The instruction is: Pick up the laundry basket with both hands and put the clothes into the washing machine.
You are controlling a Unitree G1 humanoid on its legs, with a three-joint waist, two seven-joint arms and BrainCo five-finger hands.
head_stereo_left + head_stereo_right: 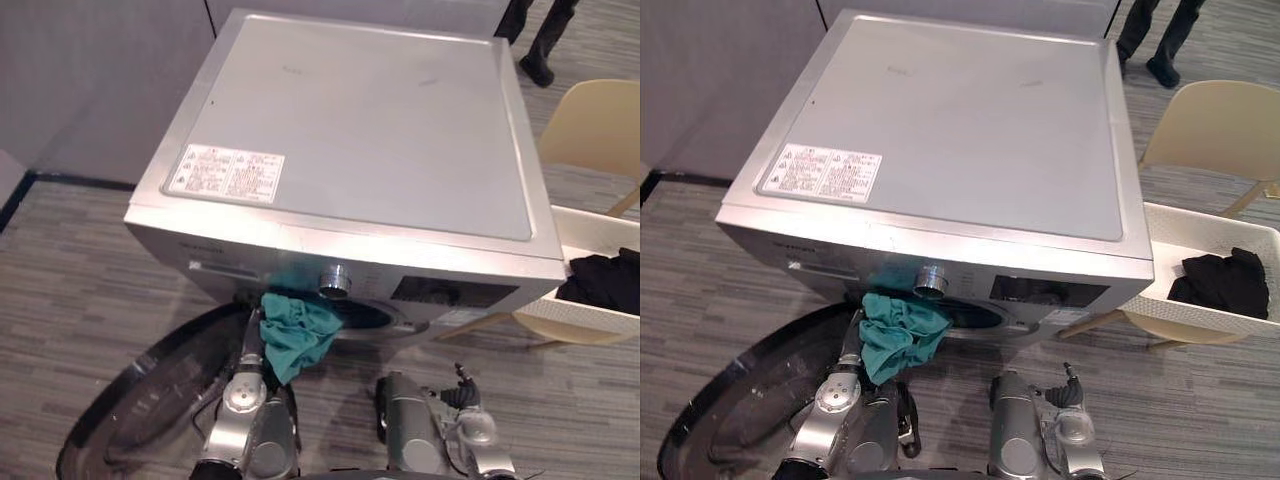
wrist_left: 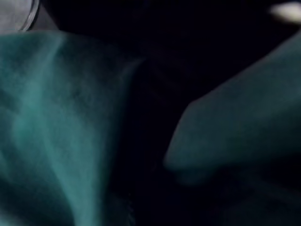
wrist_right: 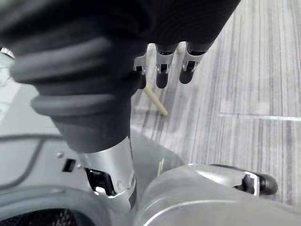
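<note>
The teal garment (image 1: 295,335) is soft, light and limp. It should bunch and drape rather than slip, and any fistful of fabric gives a fair hold, though a loose end could snag on the rim. It hangs at the left edge of the washing machine's (image 1: 360,130) drum opening (image 1: 975,316), beside the open door (image 1: 150,400), partly inside at best.

The left hand (image 1: 250,342) is up against the cloth. Its wrist view shows teal folds before the dark drum, and I cannot tell how it holds them.

The right hand (image 3: 162,70) hangs low before the machine's front, fingers relaxed and holding nothing.

The white laundry basket (image 1: 1200,312) sits on a cream chair (image 1: 1220,125) at the machine's right corner, with a black garment (image 1: 1225,282) left inside.
</note>
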